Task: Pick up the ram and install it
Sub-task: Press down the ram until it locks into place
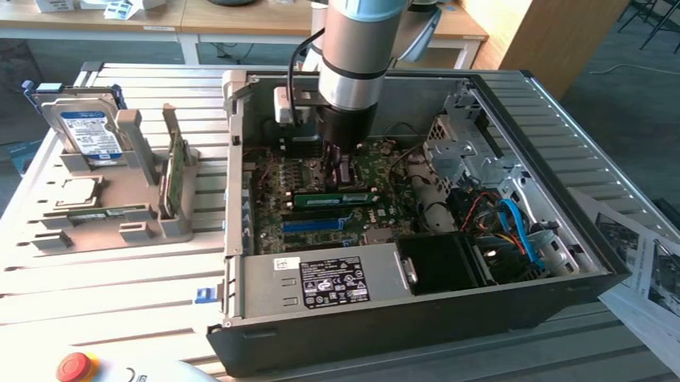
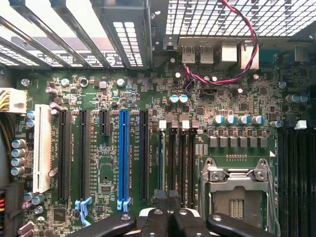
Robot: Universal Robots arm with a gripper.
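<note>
My claw (image 1: 340, 180) is down inside the open computer case (image 1: 595, 239), over the far half of the motherboard (image 1: 308, 179), and it is clenched, the two fingers pressed close together. The ram (image 1: 338, 196) stands on its edge across the board just on the near side of my fingertips, a slim green stick with a pale label. My tips are just beyond it, closed on nothing.

From my wrist, my claw (image 2: 169, 203) sits over the narrow black memory slots (image 2: 183, 163), between the blue slot (image 2: 123, 155) and the metal processor socket (image 2: 237, 190). A red and black wire (image 2: 232, 79) loops on the far side of them.

Nearer in the case lies the power supply (image 1: 330, 282) with its white-printed label. Blue cables (image 1: 518, 223) curl toward the exterior view's right.

Outside the case, to the exterior view's left, a grey holder (image 1: 138, 215) carries a hard drive (image 1: 85, 131), a square silver processor chip (image 1: 80, 191) and an upright green card (image 1: 177, 171). A red button (image 1: 75, 366) sits at the near edge.
</note>
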